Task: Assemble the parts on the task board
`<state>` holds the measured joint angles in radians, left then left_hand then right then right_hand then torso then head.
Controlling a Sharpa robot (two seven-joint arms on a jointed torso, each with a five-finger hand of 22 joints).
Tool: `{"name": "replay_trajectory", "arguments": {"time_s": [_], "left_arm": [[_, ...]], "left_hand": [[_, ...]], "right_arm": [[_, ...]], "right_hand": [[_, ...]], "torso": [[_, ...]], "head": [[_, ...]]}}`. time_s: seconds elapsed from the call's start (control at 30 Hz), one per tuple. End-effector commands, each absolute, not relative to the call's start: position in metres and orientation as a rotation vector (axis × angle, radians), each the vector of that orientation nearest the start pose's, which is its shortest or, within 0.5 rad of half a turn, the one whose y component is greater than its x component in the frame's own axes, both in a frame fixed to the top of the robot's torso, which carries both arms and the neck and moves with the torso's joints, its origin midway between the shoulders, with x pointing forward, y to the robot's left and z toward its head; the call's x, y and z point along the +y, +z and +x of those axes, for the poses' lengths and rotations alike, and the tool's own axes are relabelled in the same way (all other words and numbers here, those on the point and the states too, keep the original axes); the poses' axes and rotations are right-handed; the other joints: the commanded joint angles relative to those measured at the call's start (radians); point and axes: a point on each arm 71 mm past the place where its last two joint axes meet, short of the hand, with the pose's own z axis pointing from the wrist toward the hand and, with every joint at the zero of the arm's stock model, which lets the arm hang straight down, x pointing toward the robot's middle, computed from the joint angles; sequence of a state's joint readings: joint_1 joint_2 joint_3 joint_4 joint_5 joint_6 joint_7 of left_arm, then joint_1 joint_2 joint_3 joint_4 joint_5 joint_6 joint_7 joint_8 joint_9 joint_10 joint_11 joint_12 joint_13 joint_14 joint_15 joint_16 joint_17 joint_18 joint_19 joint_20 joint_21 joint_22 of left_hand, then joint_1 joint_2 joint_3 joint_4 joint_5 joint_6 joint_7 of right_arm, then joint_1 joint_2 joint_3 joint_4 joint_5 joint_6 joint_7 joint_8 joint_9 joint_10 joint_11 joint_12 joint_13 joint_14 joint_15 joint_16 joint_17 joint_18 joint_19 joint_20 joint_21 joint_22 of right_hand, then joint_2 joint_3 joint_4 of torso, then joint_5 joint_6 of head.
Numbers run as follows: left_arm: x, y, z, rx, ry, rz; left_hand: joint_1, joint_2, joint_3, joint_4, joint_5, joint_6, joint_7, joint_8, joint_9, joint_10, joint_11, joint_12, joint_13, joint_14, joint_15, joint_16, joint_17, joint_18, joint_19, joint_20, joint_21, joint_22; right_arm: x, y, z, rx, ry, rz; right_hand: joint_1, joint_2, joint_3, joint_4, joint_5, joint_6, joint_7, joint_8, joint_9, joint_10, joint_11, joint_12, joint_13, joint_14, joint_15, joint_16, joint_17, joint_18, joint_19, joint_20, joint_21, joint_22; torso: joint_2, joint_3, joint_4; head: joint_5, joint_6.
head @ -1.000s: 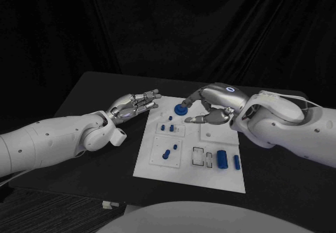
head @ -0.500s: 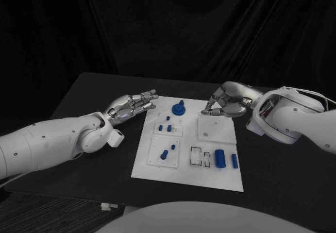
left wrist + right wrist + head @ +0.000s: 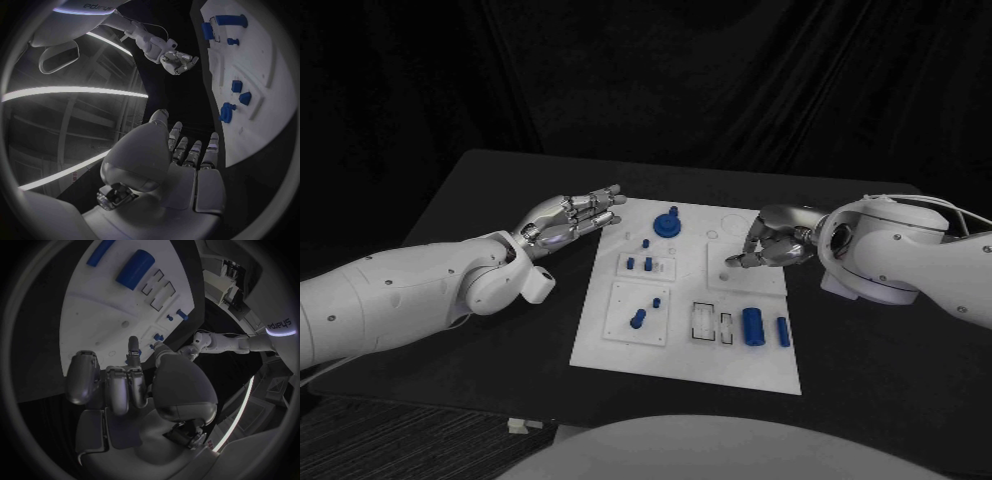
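The white task board [image 3: 689,355] lies mid-table. A round blue part with an upright knob [image 3: 669,223] stands near its far edge, with nothing touching it. Four small blue pieces sit on the left plates. A thick blue cylinder [image 3: 754,326] and a slim one [image 3: 783,333] lie near the right edge. My right hand [image 3: 764,245] hovers over the bare right plate [image 3: 747,275], fingers [image 3: 115,385] curled in and nothing seen in them. My left hand [image 3: 574,215] is off the board's far left corner with its fingers [image 3: 194,152] stretched out flat.
Empty rectangular slots [image 3: 714,322] sit beside the thick cylinder. The black table [image 3: 488,200] runs wide to the left of the board and beyond it. My right forearm [image 3: 906,250] lies over the table's right side.
My right hand has let go of the round blue part and drawn back towards me over the right plate, curling its fingers. The left hand has stayed put.
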<state>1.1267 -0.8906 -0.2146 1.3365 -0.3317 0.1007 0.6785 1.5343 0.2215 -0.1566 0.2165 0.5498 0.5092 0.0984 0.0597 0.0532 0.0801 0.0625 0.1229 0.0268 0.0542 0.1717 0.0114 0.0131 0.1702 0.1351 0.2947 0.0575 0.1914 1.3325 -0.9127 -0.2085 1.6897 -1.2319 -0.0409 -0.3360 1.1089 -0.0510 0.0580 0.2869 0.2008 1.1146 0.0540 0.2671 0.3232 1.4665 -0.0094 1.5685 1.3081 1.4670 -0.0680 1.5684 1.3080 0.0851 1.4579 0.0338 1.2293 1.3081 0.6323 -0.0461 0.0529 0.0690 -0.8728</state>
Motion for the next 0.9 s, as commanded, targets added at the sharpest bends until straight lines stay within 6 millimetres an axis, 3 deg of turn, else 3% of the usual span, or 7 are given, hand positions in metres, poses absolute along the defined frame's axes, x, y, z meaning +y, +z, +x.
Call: {"name": "replay_trajectory", "arguments": {"time_s": [0.03, 0.33, 0.6, 0.7, 0.8, 0.83, 0.9], "left_arm": [[0.266, -0.261, 0.457, 1.615, -1.737, -0.680], [0.266, -0.261, 0.457, 1.615, -1.737, -0.680], [0.266, -0.261, 0.457, 1.615, -1.737, -0.681], [0.266, -0.261, 0.457, 1.615, -1.737, -0.681], [0.267, -0.261, 0.457, 1.616, -1.736, -0.682], [0.267, -0.261, 0.457, 1.616, -1.736, -0.682], [0.266, -0.261, 0.457, 1.617, -1.736, -0.682]], "left_hand": [[0.008, 0.000, 0.005, 0.002, 0.005, 0.006, 0.001, 0.006, 0.001, 0.000, 0.006, 0.006, 0.001, 0.002, 0.003, 0.004, 0.001, -0.015, 0.004, -0.001, 0.006, 0.000], [0.009, 0.000, 0.007, 0.001, 0.006, 0.008, 0.001, 0.007, 0.001, 0.001, 0.006, 0.007, 0.001, 0.003, 0.004, 0.005, 0.001, -0.016, 0.005, -0.001, 0.006, 0.000], [0.009, 0.000, 0.007, 0.001, 0.006, 0.008, 0.001, 0.007, 0.001, 0.001, 0.006, 0.007, 0.001, 0.003, 0.004, 0.005, 0.001, -0.016, 0.005, -0.001, 0.006, 0.000], [0.009, 0.000, 0.007, 0.001, 0.006, 0.008, 0.001, 0.007, 0.001, 0.001, 0.006, 0.007, 0.001, 0.003, 0.004, 0.005, 0.001, -0.016, 0.005, -0.001, 0.006, 0.000], [0.009, 0.000, 0.007, 0.001, 0.006, 0.008, 0.001, 0.007, 0.001, 0.001, 0.006, 0.007, 0.001, 0.003, 0.004, 0.005, 0.001, -0.016, 0.005, -0.001, 0.006, 0.000], [0.009, 0.000, 0.007, 0.001, 0.006, 0.008, 0.001, 0.007, 0.001, 0.001, 0.006, 0.007, 0.001, 0.003, 0.004, 0.005, 0.001, -0.016, 0.005, -0.001, 0.006, 0.000], [0.009, 0.000, 0.007, 0.001, 0.006, 0.008, 0.001, 0.007, 0.001, 0.001, 0.006, 0.007, 0.001, 0.003, 0.004, 0.005, 0.001, -0.016, 0.005, -0.001, 0.006, 0.000]], "right_arm": [[-0.201, -0.205, 0.446, 2.163, 0.445, -0.106], [-0.195, -0.203, 0.444, 2.127, 0.496, -0.108], [-0.195, -0.208, 0.443, 2.175, 0.452, -0.120], [-0.196, -0.211, 0.442, 2.198, 0.428, -0.123], [-0.196, -0.213, 0.441, 2.205, 0.422, -0.120], [-0.195, -0.213, 0.441, 2.204, 0.427, -0.120], [-0.194, -0.214, 0.440, 2.203, 0.453, -0.124]], "right_hand": [[-0.010, 0.004, 0.003, 0.000, 0.004, -0.001, 0.000, -0.004, 0.002, 0.104, -0.003, 0.002, 0.263, 0.104, -0.009, 0.002, 0.263, -0.020, 0.013, -0.001, 0.007, 0.178], [-0.005, 0.008, 0.007, -0.007, 0.006, -0.011, 0.004, -0.021, 0.000, 0.104, 0.000, 0.002, 0.263, 0.104, -0.008, 0.002, 0.263, -0.019, 0.012, -0.001, 0.006, 0.176], [-0.049, 0.026, -0.001, 0.003, -0.010, 0.013, 0.000, -0.020, 0.011, 0.104, -0.003, 0.002, 0.263, 0.104, -0.010, 0.002, 0.263, -0.018, 0.009, -0.002, 0.008, 0.175], [-0.091, 0.034, -0.012, 0.001, -0.026, 0.042, -0.012, -0.005, 0.034, 0.104, -0.012, 0.002, 0.263, 0.104, -0.015, 0.002, 0.263, -0.017, 0.007, -0.005, 0.009, 0.175], [-0.100, 0.036, -0.014, 0.000, -0.026, 0.068, -0.030, 0.038, 0.093, 0.104, -0.028, 0.002, 0.263, 0.104, -0.028, 0.002, 0.263, -0.016, 0.004, -0.015, 0.009, 0.174], [-0.101, 0.037, -0.013, 0.000, -0.022, 0.064, -0.035, 0.060, 0.128, 0.104, -0.035, 0.002, 0.263, 0.104, -0.035, 0.002, 0.263, -0.017, 0.003, -0.020, 0.010, 0.173], [-0.098, 0.040, -0.011, -0.002, -0.018, 0.039, -0.034, 0.066, 0.153, 0.104, -0.036, 0.002, 0.263, 0.104, -0.033, 0.002, 0.263, -0.016, 0.001, -0.021, 0.005, 0.172]], "torso": [[0.000, 0.0000, 0.0002], [0.000, -0.0001, -0.0001], [0.000, -0.0001, 0.0004], [0.000, -0.0001, 0.0004], [0.000, -0.0002, 0.0003], [0.000, -0.0001, 0.0003], [0.000, -0.0001, 0.0002]], "head": [[0.000, 0.000], [0.004, 0.000], [0.003, 0.000], [0.005, 0.000], [0.006, 0.000], [0.007, 0.000], [0.007, 0.000]]}}
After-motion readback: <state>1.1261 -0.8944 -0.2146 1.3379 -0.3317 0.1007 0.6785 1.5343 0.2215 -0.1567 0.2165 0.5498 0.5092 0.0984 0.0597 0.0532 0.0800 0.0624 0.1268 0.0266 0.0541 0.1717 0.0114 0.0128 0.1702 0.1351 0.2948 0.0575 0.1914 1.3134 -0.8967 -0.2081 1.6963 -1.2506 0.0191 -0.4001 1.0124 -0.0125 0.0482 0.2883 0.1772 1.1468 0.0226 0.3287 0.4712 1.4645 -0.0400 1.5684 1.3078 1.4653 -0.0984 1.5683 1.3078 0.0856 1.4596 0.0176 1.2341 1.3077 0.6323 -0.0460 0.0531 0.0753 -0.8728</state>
